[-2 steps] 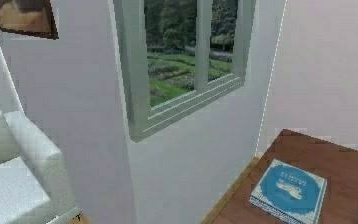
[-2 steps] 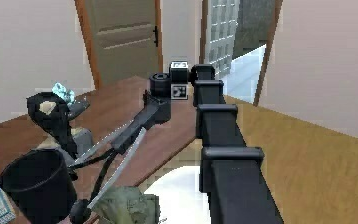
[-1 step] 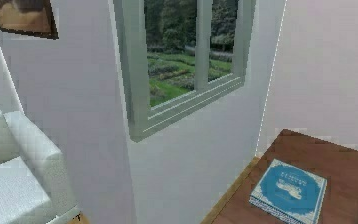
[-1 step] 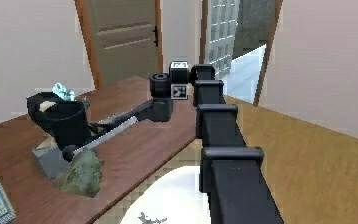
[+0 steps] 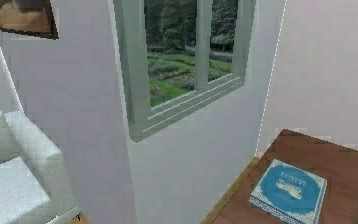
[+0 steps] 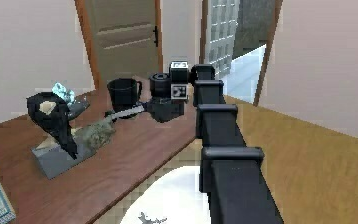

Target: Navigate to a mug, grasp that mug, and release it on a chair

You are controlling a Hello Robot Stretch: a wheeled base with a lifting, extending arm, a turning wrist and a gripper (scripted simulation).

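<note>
The brown tabletop (image 6: 137, 155) lies beside the reaching arm (image 6: 227, 150), so navigation looks done. The white armchair (image 5: 17, 165) is a likely drop-off. The black mug (image 6: 124, 94) stands on the tabletop, unlifted, near the gripper (image 6: 147, 109); whether that holds anything I cannot tell.

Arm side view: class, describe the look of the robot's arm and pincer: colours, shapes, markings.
The black, square-sectioned telescoping arm is built of stepped box segments. At its end sit two small white square tags with black marks. The dark blocky pincer has two thin fingers.
</note>
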